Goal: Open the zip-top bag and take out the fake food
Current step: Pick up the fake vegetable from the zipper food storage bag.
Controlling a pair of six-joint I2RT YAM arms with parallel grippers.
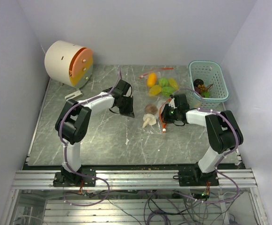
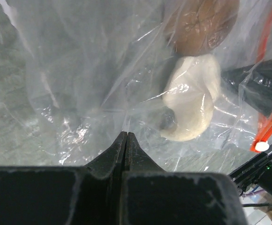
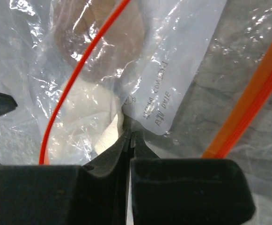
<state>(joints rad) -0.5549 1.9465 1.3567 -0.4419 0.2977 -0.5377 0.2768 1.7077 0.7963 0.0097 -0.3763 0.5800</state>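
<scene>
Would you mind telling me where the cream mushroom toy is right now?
In the top view the mushroom toy lies mid-table inside the zip-top bag, between the left gripper and right gripper.

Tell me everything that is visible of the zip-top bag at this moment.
The zip-top bag is clear, thin, crinkled plastic with a red-orange zip strip and a white printed label panel. It lies on the grey marbled table between the arms. A cream mushroom toy and a round brown toy show through its film. The right gripper pinches a fold of it, jaws shut.
</scene>
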